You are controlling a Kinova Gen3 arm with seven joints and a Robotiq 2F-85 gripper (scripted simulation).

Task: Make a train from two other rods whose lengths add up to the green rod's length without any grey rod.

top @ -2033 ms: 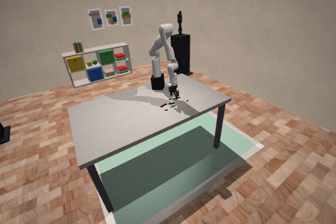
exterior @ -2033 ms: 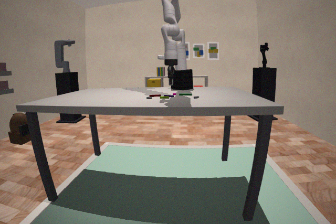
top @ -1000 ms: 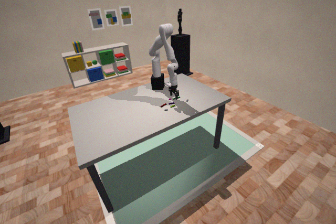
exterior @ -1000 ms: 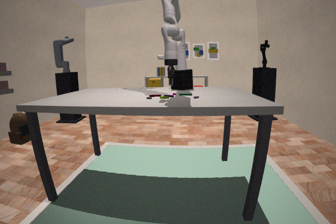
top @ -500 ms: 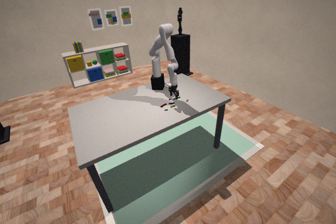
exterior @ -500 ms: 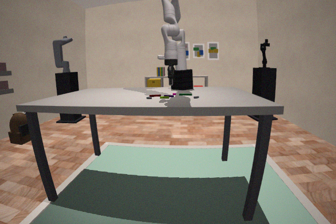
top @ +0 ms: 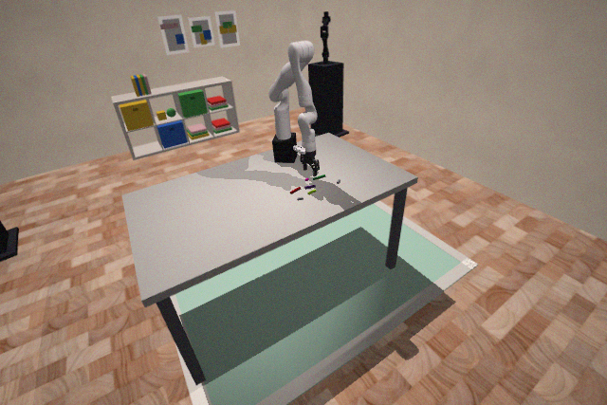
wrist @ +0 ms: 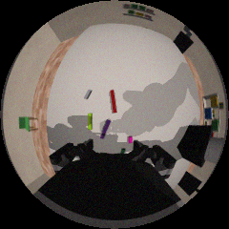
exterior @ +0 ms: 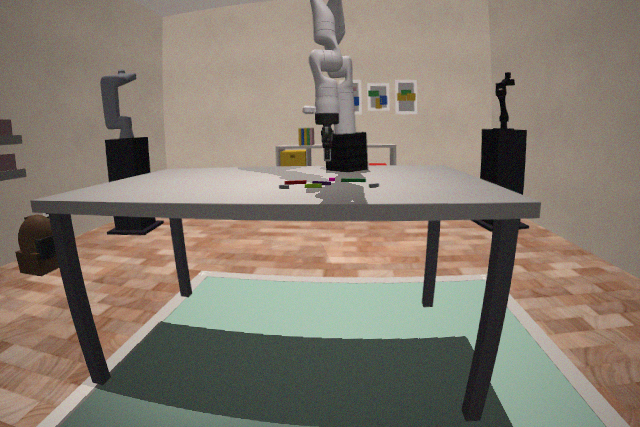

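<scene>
- Jaws (top: 310,164) fully open, nothing between them; they hang above the tabletop (top: 206,224), pointing down, near the arm's black base (exterior: 349,151).
- In the exterior view the jaws (exterior: 326,153) sit clear of the surface, above the far end of the rod cluster.
- Green rod (top: 319,176) lies flat on the tabletop just beside the spot under the jaws, toward the right-hand edge in the top view; also seen at (exterior: 353,180).
- Magenta rod (top: 306,178), very short, lies just left of the green rod; in the wrist view it shows at (wrist: 130,139), close ahead of the fingertips.
- Purple rod (top: 309,187) lies near the magenta one, apart from it; wrist view (wrist: 105,129), tilted.
- Lime rod (top: 311,192) lies just beside the purple rod, on the near side; wrist view (wrist: 90,120).
- Red rod (top: 295,190) lies left of the purple and lime rods, apart from both; wrist view (wrist: 113,100).
- Grey rod (top: 300,198) lies near the red rod; another grey rod (top: 338,180) lies right of the green rod, apart.
- No two rods are seen end to end in one line; whether any touch, cannot tell at this size.
</scene>
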